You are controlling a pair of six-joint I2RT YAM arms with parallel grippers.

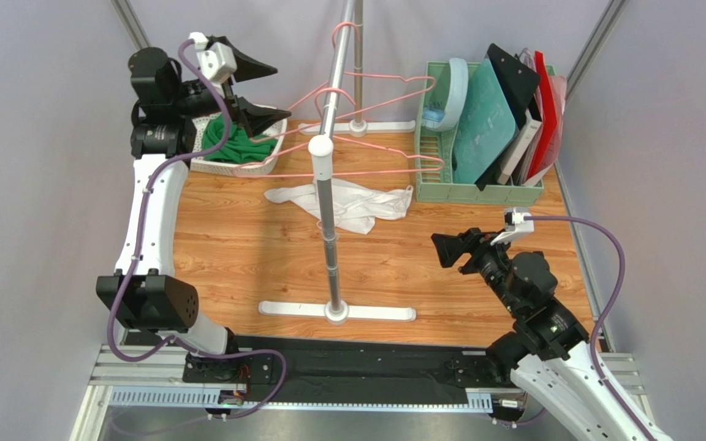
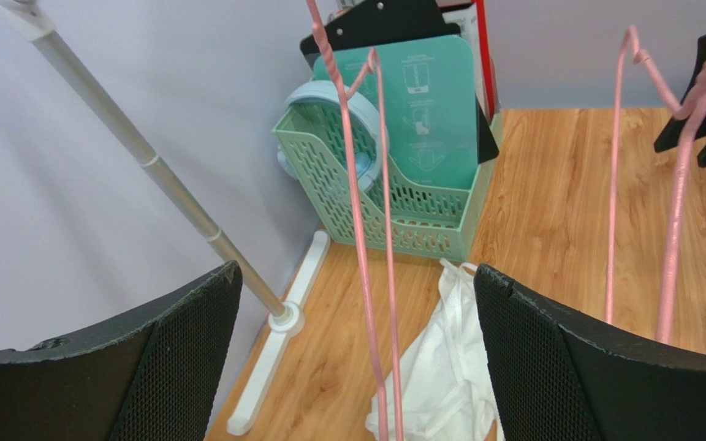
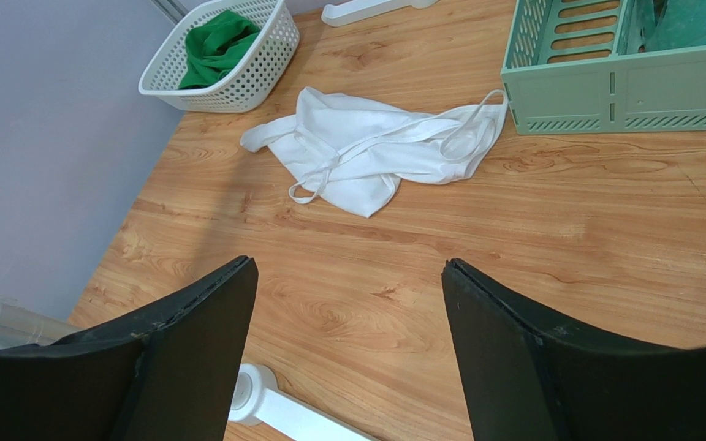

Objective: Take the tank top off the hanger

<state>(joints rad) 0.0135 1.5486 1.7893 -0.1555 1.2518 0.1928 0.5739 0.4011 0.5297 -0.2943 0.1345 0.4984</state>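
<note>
The white tank top [image 1: 343, 202] lies crumpled on the wooden table below the rack rail, off the hangers; the wrist views also show the tank top [image 2: 449, 367] [image 3: 366, 152]. A bare pink wire hanger [image 1: 375, 167] hangs from the rail, with another pink hanger [image 1: 380, 87] behind it. My left gripper [image 1: 280, 90] is raised at the far left, level with the rail, open and holding nothing. In its wrist view the left gripper [image 2: 355, 269] frames the pink hanger [image 2: 370, 230], which hangs some way in front. My right gripper [image 1: 441, 251] [image 3: 347, 264] hovers open over the table's near right, pointing at the tank top.
A white basket [image 1: 202, 165] holding green cloth [image 1: 237, 147] stands at the back left. A green crate [image 1: 476, 188] of folders stands at the back right. The rack's pole [image 1: 329, 211] and white foot bars [image 1: 336, 312] cross the middle. Grey walls enclose three sides.
</note>
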